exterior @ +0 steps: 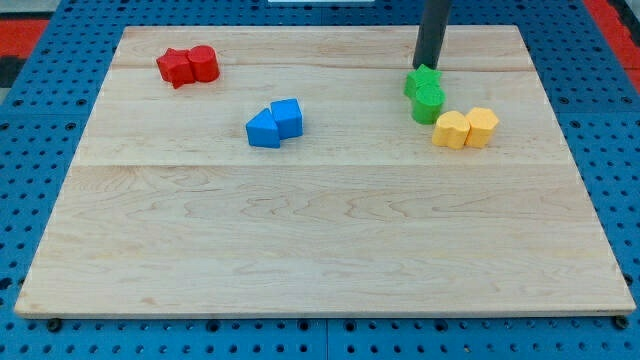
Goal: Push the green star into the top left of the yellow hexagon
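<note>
The green star (pixel 422 80) lies at the view's upper right on the wooden board (pixel 320 230). A second green block (pixel 429 103), rounded, touches it just below. The yellow hexagon (pixel 482 126) sits to the lower right, with another yellow block (pixel 450 130) touching its left side. My tip (pixel 428 66) stands at the star's upper edge, touching or nearly touching it. The rod rises out of the view's top.
Two red blocks (pixel 188 66) sit together at the upper left. Two blue blocks (pixel 275 123) sit together left of centre. A blue pegboard (pixel 40 150) surrounds the board.
</note>
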Tool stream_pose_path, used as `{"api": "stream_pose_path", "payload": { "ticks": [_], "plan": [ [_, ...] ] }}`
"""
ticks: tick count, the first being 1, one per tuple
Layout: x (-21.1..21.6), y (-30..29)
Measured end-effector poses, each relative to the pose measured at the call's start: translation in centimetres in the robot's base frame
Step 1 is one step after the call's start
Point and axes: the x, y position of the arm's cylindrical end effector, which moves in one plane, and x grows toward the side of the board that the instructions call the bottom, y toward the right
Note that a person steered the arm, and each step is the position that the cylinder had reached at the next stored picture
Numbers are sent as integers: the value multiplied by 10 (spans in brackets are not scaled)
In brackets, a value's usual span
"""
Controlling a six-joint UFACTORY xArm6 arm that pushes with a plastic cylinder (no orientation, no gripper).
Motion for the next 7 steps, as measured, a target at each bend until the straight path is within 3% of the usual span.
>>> {"api": "stream_pose_path", "payload": {
  "ticks": [2, 4, 6, 7],
  "plan": [
    [22, -1],
    [9, -7],
    [21, -78],
    [37, -43]
  ]
}}
